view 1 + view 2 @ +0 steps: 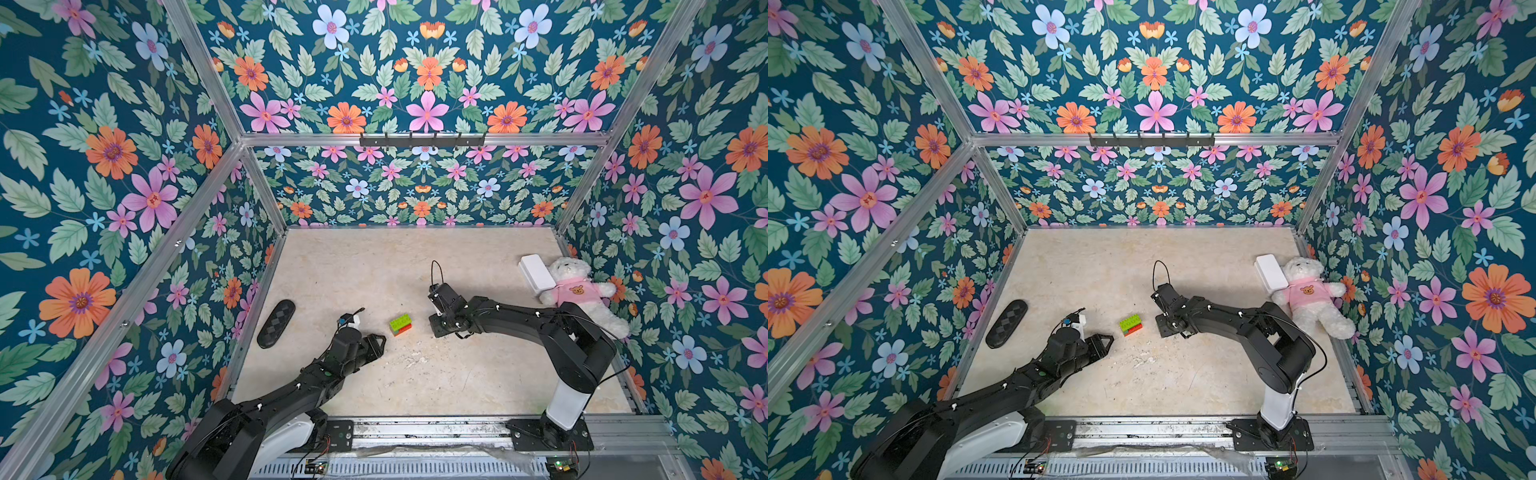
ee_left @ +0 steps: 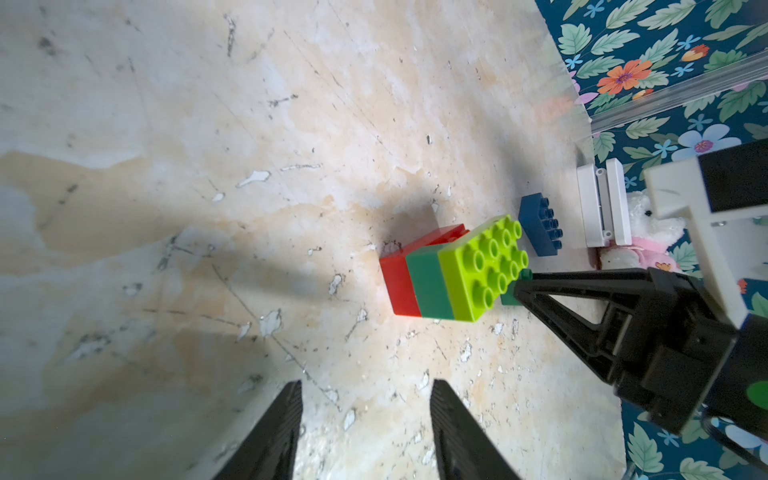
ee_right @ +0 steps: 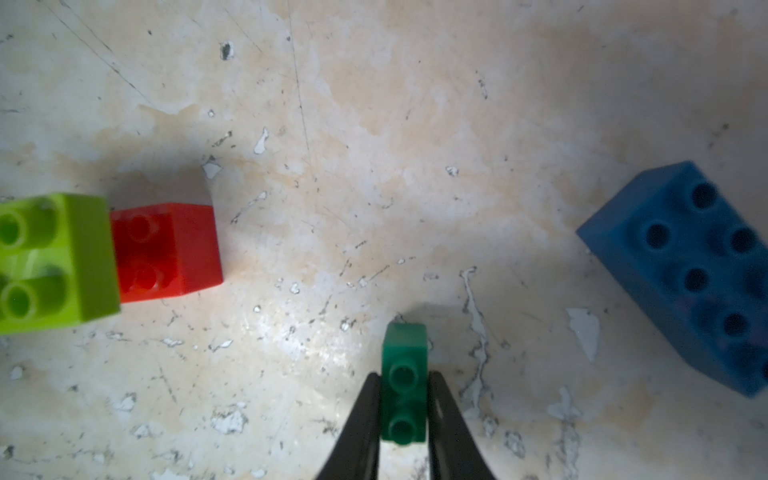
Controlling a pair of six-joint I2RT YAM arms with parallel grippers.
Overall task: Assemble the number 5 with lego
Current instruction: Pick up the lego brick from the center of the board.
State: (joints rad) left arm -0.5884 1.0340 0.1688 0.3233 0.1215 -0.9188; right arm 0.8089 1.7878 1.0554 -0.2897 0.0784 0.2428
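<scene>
**A:** Where do the bricks stand?

**B:** The stack of studded plastic bricks (image 1: 401, 324) has red at the base, dark green in the middle and lime on top, studs up. It sits on the pale mottled worktop (image 1: 353, 270), between the two arms.

**A:** And the loose pieces?

**B:** A small dark-green studded brick (image 3: 405, 353) sits just beside the stack's lime end, low at the worktop. I cannot tell whether it touches the stack. A long blue studded brick (image 3: 685, 266) lies flat beyond it, apart from the stack.

**A:** Who has hold of what?

**B:** The right claw (image 3: 404, 378) is clenched on the small dark-green studded brick, one black finger against each side. The stack is near it, off to one side. The left claw (image 2: 365, 384) is released and holds nothing, its fingers parted over bare worktop. The stack lies ahead of it, clear of the tips.

**A:** Anything further out?

**B:** A white plastic box (image 1: 537, 272) and a white teddy bear in a pink jumper (image 1: 577, 291) lie touching each other, well apart from the stack and past the right arm. A black oval pad (image 1: 276, 324) lies on the stack's opposite side, beyond the left claw.
</scene>
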